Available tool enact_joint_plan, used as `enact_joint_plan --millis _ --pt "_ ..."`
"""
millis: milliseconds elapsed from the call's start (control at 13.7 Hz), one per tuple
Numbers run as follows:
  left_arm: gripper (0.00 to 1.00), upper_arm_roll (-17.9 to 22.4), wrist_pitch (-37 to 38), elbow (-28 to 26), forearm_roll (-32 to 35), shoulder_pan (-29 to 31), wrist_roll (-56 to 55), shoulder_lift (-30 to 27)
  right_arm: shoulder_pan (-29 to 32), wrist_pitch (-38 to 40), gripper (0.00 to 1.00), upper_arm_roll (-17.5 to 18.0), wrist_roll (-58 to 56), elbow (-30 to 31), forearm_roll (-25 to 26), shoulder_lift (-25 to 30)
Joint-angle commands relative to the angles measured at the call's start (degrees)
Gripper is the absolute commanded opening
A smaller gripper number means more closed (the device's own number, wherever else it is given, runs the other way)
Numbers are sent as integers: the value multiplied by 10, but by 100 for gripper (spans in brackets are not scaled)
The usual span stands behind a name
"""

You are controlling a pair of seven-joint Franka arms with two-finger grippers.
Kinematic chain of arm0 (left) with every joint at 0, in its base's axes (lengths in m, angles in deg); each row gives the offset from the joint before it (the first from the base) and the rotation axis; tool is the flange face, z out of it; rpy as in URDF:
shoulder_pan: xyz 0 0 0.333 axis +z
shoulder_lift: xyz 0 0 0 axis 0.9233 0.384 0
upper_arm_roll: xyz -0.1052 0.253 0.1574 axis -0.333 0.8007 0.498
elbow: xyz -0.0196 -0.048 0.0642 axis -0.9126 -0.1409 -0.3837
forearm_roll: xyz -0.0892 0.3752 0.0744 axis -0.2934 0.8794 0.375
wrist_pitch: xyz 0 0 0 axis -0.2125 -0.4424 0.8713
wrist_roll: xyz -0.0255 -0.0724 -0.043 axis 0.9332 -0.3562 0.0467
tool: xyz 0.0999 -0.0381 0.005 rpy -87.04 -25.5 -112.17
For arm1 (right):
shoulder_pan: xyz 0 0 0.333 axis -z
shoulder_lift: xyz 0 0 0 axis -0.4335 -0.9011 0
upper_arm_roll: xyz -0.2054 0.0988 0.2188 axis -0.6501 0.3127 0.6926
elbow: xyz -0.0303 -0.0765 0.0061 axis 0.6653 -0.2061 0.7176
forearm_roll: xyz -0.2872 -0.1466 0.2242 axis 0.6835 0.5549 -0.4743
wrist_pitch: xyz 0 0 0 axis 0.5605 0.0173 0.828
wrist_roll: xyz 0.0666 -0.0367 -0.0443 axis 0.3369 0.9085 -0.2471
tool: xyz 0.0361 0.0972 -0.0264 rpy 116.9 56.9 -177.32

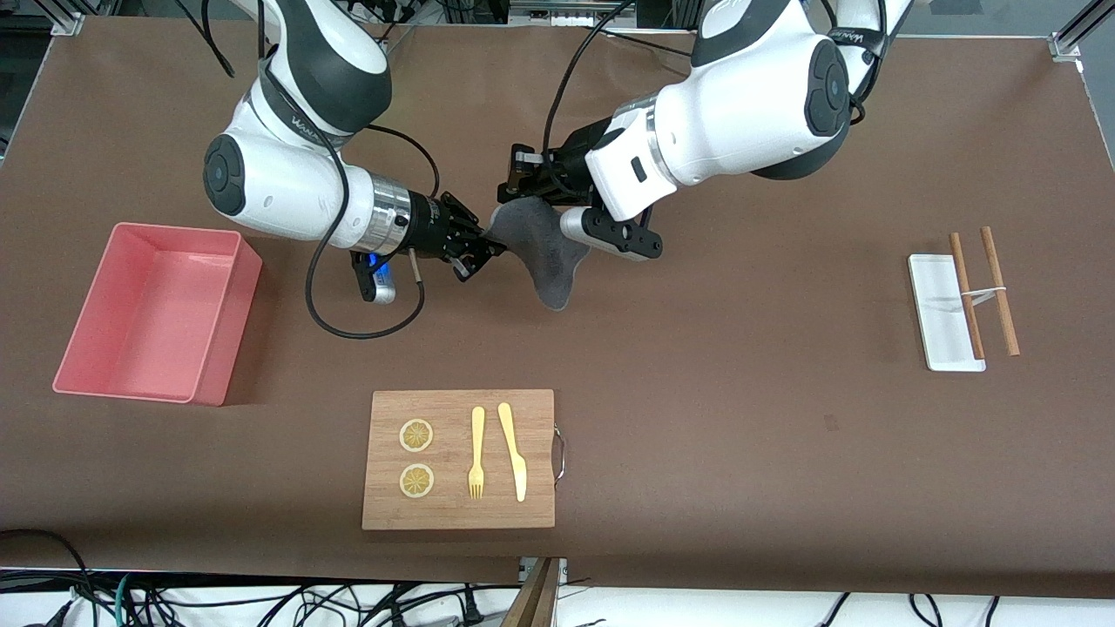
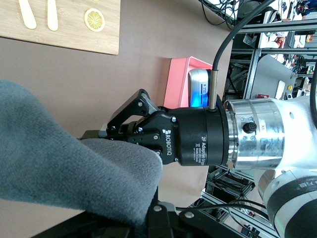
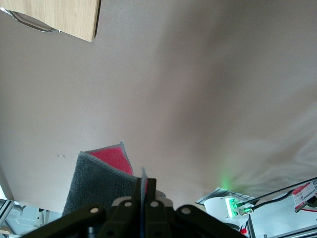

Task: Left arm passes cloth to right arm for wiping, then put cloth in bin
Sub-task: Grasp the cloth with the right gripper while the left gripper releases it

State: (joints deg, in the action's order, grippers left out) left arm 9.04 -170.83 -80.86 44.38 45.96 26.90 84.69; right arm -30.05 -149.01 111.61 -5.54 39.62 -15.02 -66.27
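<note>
Left hand [image 1: 514, 185]: upper centre of the front view, I clamp the cloth's [image 1: 544, 248] top edge.
Right hand [image 1: 488, 244]: my fingers pinch the same cloth, hanging above the table [image 1: 740, 392].
Bin [image 1: 157, 312]: mid-left, apart.
Writing: "ROBOTIQ 2F" on my right hand.

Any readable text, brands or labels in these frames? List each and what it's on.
"ROBOTIQ" and "2F Adaptive Gr…", cut off: on the black body of the right hand, left wrist view.
Finer print beneath it: too small to read.
Black band lettering on the right arm and the left arm: not clearly readable.
Nothing readable on the cloth, bin or wooden board.
</note>
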Motion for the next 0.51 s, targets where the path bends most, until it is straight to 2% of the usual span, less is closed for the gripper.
enact_joint_plan --millis 0,73,146,220,439 --pt "0 3 2 -2 -13 2 -3 -6 2 -1 0 3 6 -3 -10 0" --pt "7 3 3 -2 -12 3 -3 -6 2 -1 0 3 6 -4 -10 1" --pt "94 4 4 -2 -4 3 2 -6 3 -1 0 3 4 -4 -10 1" --pt "100 6 5 -2 -3 3 3 -6 3 -1 0 3 6 -4 -9 1" --pt "100 12 21 -2 -2 11 3 -8 1 1 0 3 2 -3 -6 0"
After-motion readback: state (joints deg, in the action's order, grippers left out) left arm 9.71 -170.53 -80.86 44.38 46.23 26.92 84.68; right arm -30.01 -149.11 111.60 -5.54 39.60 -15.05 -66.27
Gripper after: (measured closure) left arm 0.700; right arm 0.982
